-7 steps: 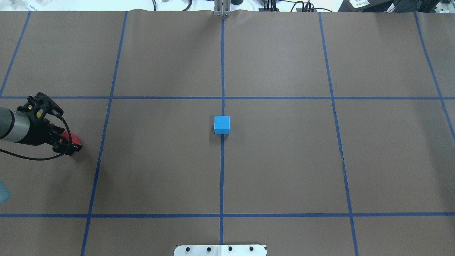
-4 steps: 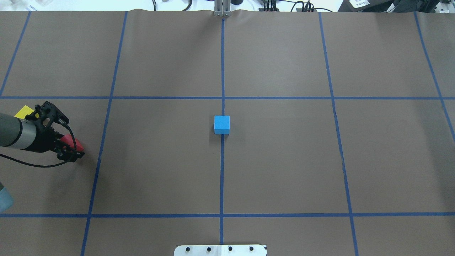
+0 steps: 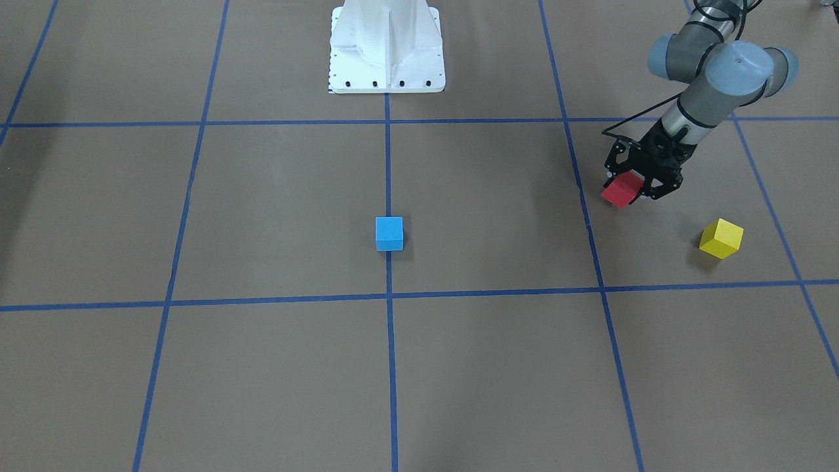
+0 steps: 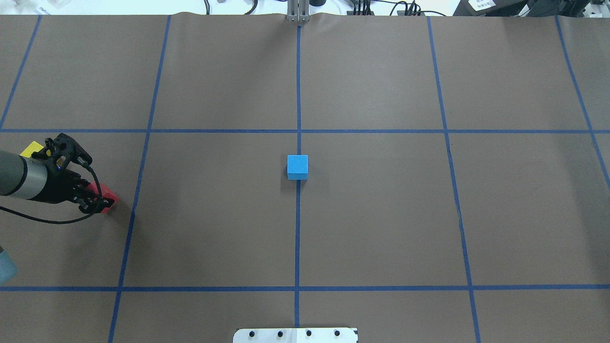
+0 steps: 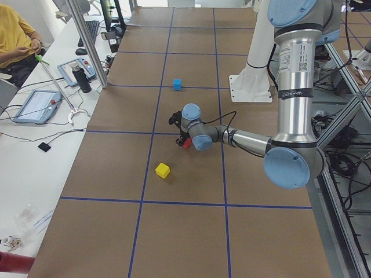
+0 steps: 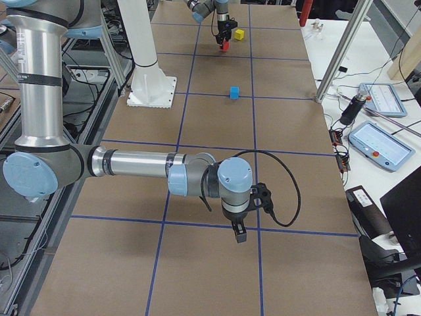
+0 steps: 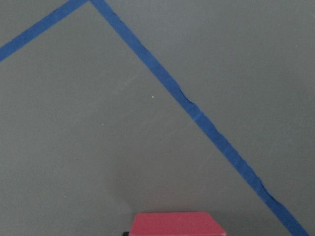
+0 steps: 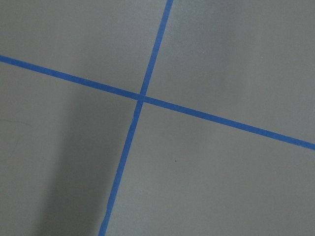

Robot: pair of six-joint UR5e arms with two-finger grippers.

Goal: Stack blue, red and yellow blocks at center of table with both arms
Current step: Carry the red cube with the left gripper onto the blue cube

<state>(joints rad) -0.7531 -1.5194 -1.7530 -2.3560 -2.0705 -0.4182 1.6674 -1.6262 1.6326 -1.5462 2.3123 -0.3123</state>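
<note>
The blue block [image 4: 297, 166] sits at the table's center, on a tape line, and shows in the front view [image 3: 389, 233] too. My left gripper [image 4: 101, 204] is shut on the red block [image 4: 109, 195] at the far left, holding it just above the table [image 3: 621, 190]. The red block's top edge shows at the bottom of the left wrist view [image 7: 178, 223]. The yellow block [image 3: 721, 238] rests on the table beyond the left gripper, partly hidden behind the wrist in the overhead view [image 4: 31, 148]. My right gripper [image 6: 238, 234] shows only in the exterior right view, far from the blocks; I cannot tell whether it is open or shut.
Blue tape lines [image 4: 298, 228] divide the brown table into squares. The robot's white base [image 3: 387, 46] stands at the near middle edge. Tablets and cables [image 6: 378, 141] lie on a side bench beyond the table's far edge.
My left gripper has shifted a little to the right and toward the robot with the red block in it. The yellow block has come into sight behind the wrist.
</note>
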